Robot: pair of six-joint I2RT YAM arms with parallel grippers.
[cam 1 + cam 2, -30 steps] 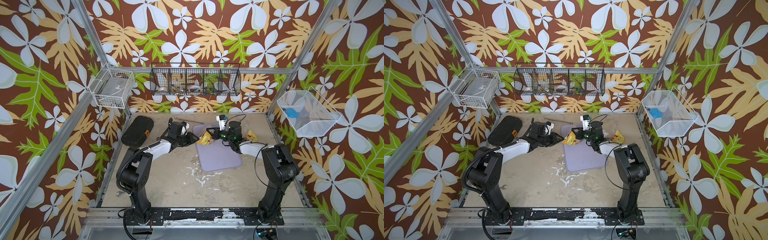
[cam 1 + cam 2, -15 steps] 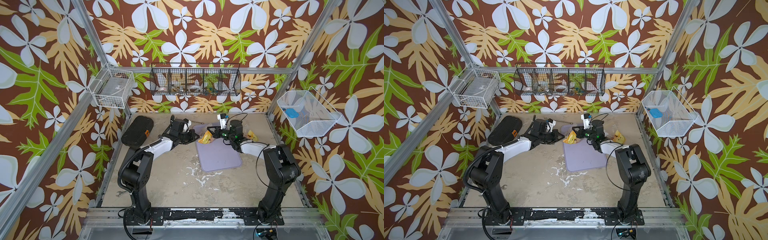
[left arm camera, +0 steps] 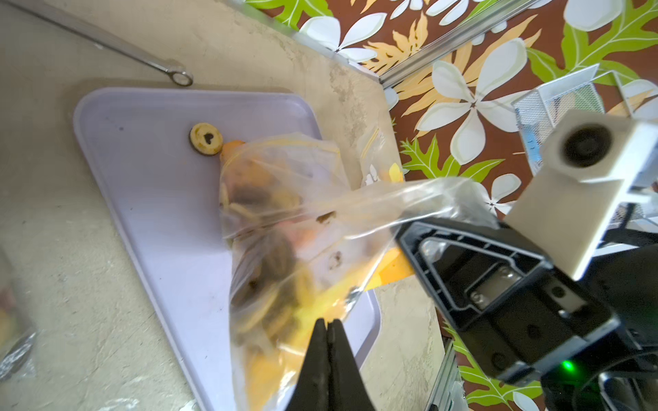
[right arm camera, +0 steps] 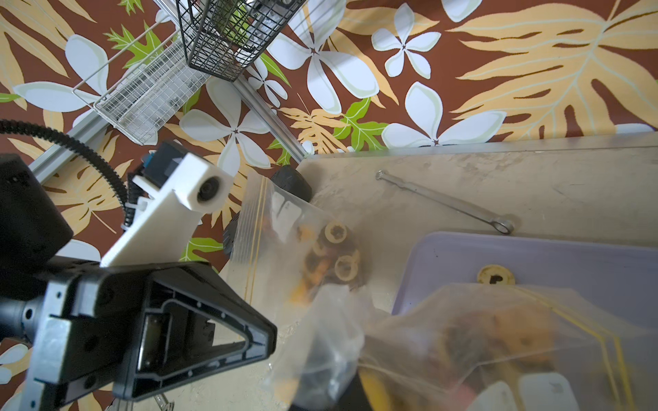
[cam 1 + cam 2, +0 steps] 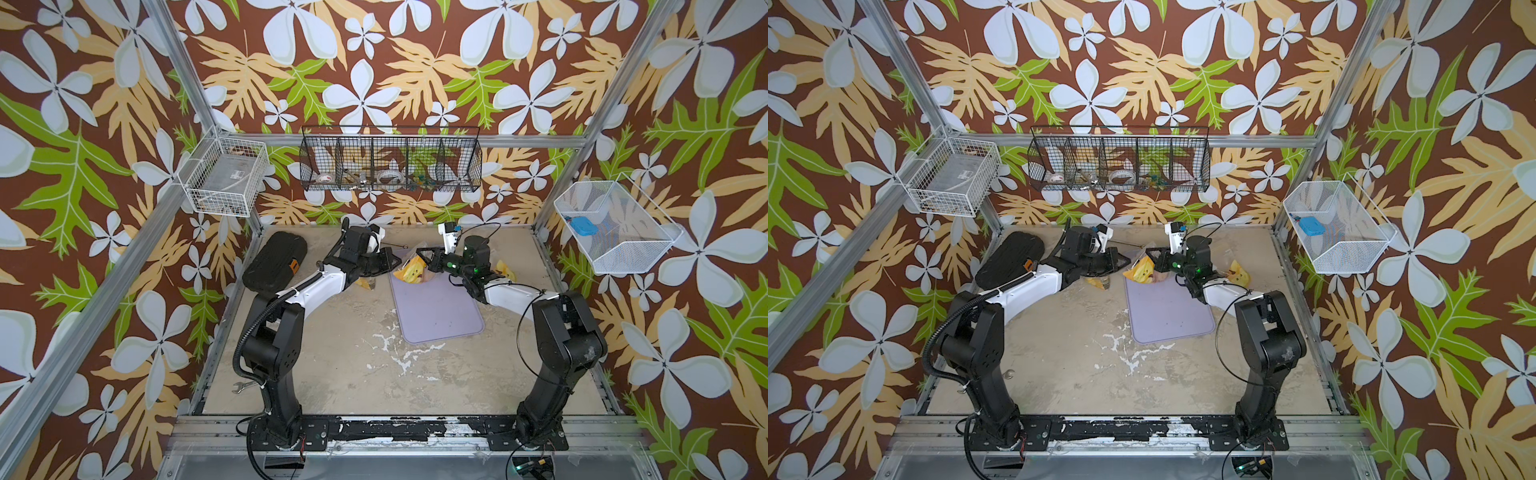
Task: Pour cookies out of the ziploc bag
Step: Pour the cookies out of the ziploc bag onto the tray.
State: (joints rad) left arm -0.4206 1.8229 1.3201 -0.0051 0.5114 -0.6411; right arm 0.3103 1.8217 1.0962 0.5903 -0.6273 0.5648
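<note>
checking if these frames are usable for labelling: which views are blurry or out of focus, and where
Right wrist view: the ziploc bag close to the lens is smeared out of focus, while the wrench farther off is crisp. Left wrist view: the cookies inside the bag are soft, the lone cookie on the tray sharp. Both top views: evenly lit and sharp.

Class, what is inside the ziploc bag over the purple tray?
Through the clear ziploc bag show dark brown and tan-orange cookies, heaped together. Overlap and blurred plastic hide their number. One cookie lies outside, on the tray.
</note>
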